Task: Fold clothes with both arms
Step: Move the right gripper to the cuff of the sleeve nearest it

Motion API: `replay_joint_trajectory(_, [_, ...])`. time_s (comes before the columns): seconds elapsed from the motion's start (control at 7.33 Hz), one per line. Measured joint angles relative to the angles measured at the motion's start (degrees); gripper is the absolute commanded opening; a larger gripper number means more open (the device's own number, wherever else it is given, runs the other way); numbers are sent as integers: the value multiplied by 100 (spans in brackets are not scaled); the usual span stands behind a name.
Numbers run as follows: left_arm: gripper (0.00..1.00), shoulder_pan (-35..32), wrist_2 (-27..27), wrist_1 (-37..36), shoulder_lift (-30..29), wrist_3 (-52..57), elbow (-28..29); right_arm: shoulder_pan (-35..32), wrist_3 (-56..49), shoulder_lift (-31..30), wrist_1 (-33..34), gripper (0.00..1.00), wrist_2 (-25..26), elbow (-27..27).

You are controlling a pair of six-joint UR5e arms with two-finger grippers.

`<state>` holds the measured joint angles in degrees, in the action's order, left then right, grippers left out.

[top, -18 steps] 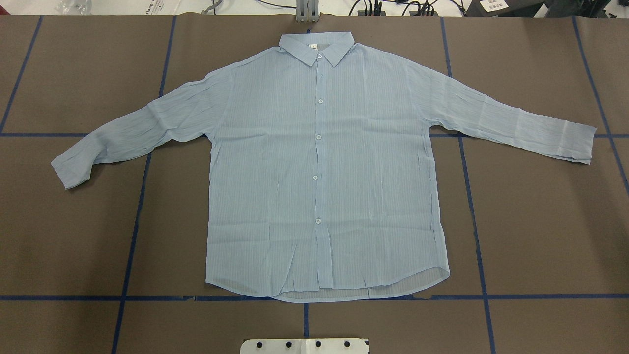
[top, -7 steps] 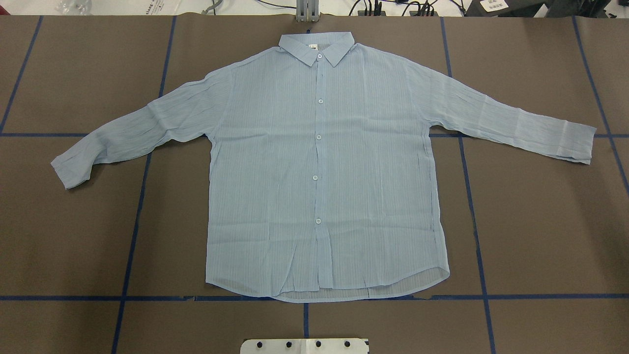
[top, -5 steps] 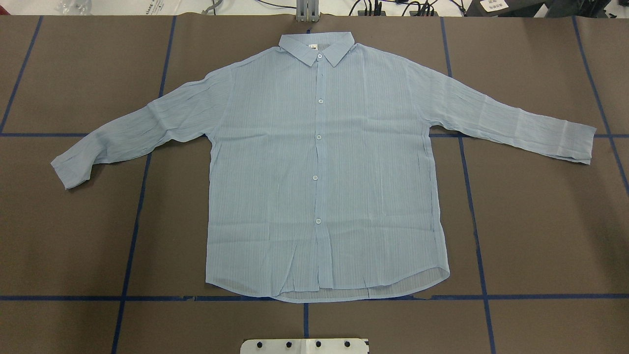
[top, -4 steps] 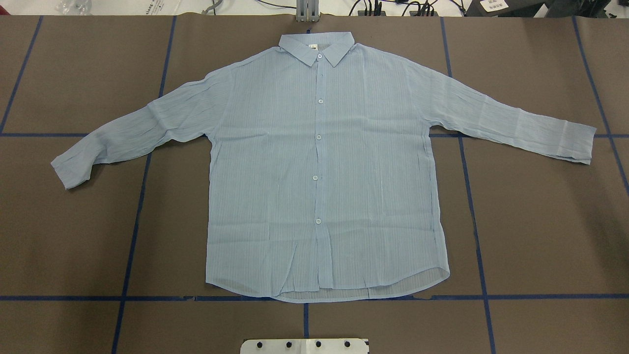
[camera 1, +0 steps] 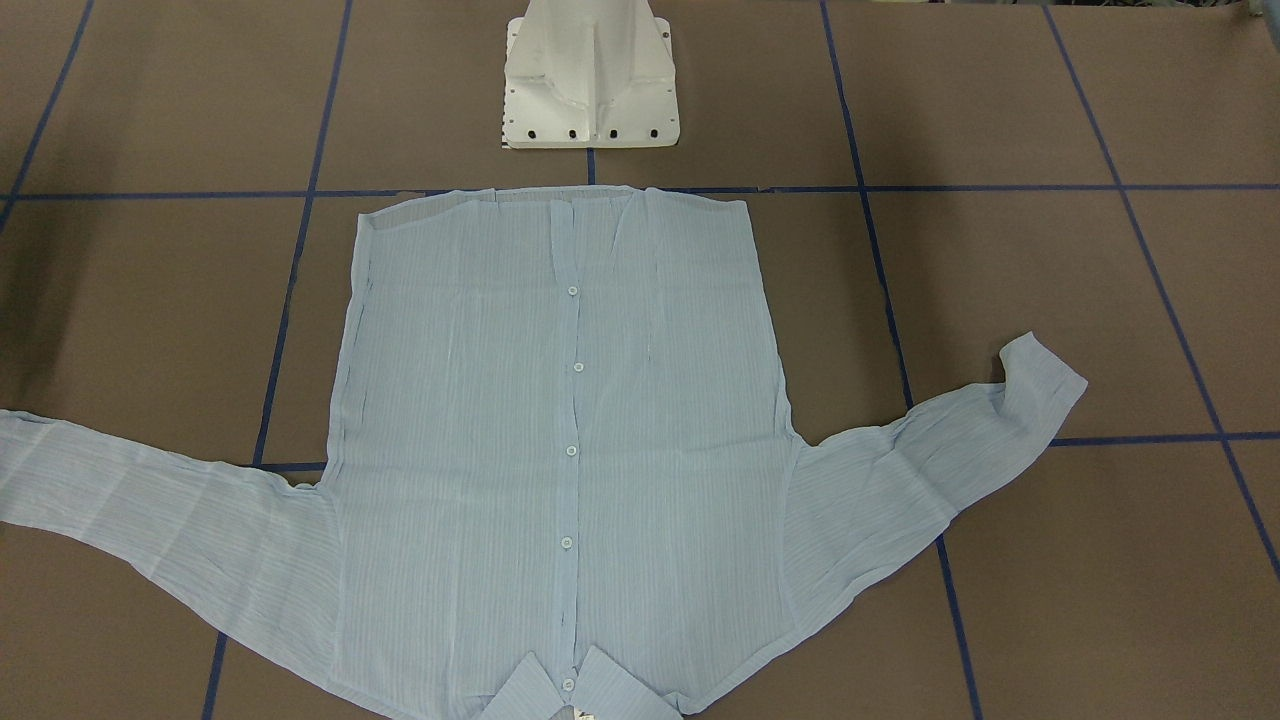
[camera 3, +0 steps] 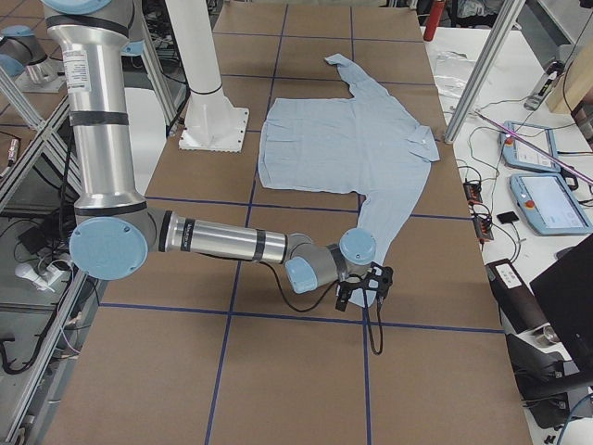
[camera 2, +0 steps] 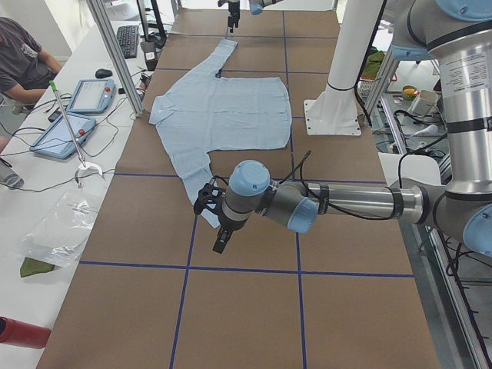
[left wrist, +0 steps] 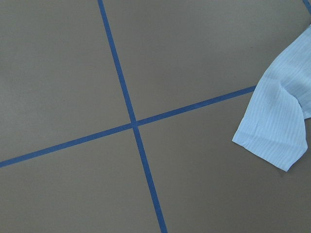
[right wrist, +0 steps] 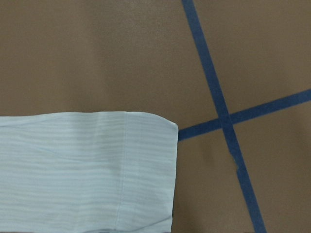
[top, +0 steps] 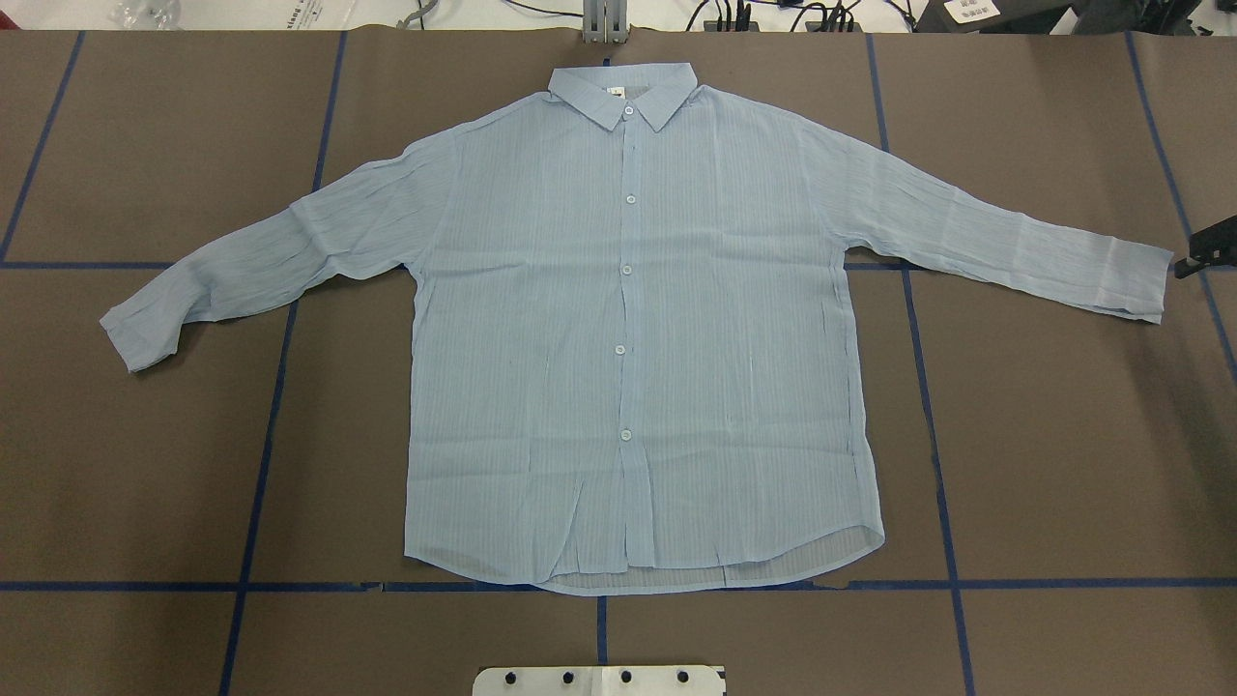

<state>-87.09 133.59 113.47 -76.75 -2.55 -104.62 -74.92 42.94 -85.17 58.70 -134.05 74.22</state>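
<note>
The pale-blue striped shirt (top: 628,338) lies flat and buttoned on the brown table, collar at the far edge, both sleeves spread outward. My right gripper (top: 1203,249) shows as a black tip at the overhead view's right edge, just beyond the right cuff (top: 1136,280). It hovers low there in the exterior right view (camera 3: 366,286), its jaws open, and I cannot tell whether they are moving. My left gripper (camera 2: 220,234) hangs just past the left cuff (top: 140,333) and shows only in the exterior left view. The wrist views show each cuff (left wrist: 274,131) (right wrist: 97,170) lying flat, with no fingers in sight.
The white pedestal base (camera 1: 590,85) stands at the near table edge behind the hem. Blue tape lines (top: 261,464) cross the brown cover. A person (camera 2: 23,65) sits by tablets (camera 2: 92,96) beyond the far table edge, next to an aluminium post (camera 2: 115,54).
A black part of my right gripper has come into the overhead view at the right edge, beside the right cuff. The shirt has not moved.
</note>
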Motion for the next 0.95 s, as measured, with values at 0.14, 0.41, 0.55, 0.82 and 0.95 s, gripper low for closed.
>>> replay_joint_trajectory(0.14, [100,2,0,0,-2,1,5,90,-134,211,-76,88,299,-306])
replay_joint_trajectory(0.41, [100,5,0,-6,0,0,9,153,-855,494,-117,86,528,-691])
replay_joint_trajectory(0.55, [100,9,0,-8,-3,0,14,206,-1124,557,-123,81,651,-762])
replay_joint_trajectory(0.82, [100,14,0,-7,-12,0,17,315,-1583,607,-134,73,927,-817])
replay_joint_trajectory(0.95, [100,16,0,-5,-24,0,17,332,-1669,633,-156,65,975,-836])
